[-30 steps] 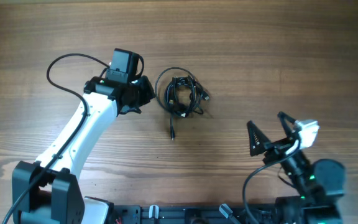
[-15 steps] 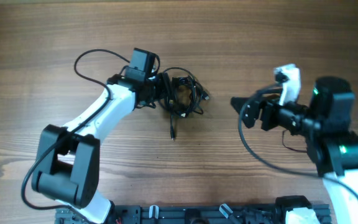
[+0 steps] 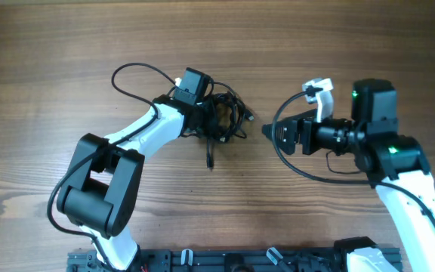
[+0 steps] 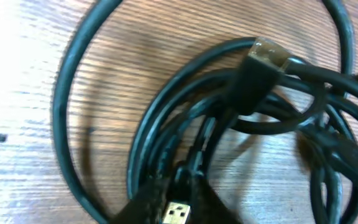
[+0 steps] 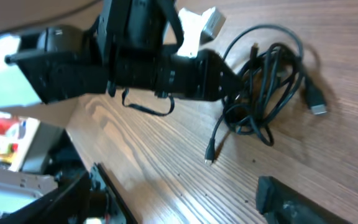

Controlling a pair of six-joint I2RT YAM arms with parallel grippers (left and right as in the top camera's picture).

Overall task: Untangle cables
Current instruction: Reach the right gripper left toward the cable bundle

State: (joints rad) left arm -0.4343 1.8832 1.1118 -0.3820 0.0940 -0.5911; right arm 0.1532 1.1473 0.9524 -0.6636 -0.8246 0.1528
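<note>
Two arms: the left arm (image 3: 138,140) and the right arm (image 3: 402,189) both reach in from the near edge over the wooden table (image 3: 353,45), the left one at the left and the right one at the right.
Cables (image 3: 229,113): one tangled black bundle lies flat on the table, about mid-width and toward the far half. Several loops overlap, and a wider loop curves round the far side of the knot.
Loose end (image 3: 209,155): one cord runs straight out of the bundle toward the near side. It ends in a small plug on bare wood.
Side plug (image 3: 249,117): a black plug sticks out at the bundle's right edge.
Metal-tipped plug (image 4: 263,56): in the left wrist view it lies across the loops.
Gold plug (image 4: 178,213): it shows at the bottom edge of the left wrist view, close to the camera and blurred.
Left gripper (image 3: 206,117): it is at the bundle's left edge with its tip in among the loops. Its jaws stand close together with cords between them, not yet pinching the cables.
Right gripper (image 3: 272,132): it is just right of the bundle, apart from it and pointing left at it. Its jaws are spread wide with nothing between them.
Arm wire (image 3: 127,75): a thicker black wire arcs out to the left of the left arm, clear of the bundle.
</note>
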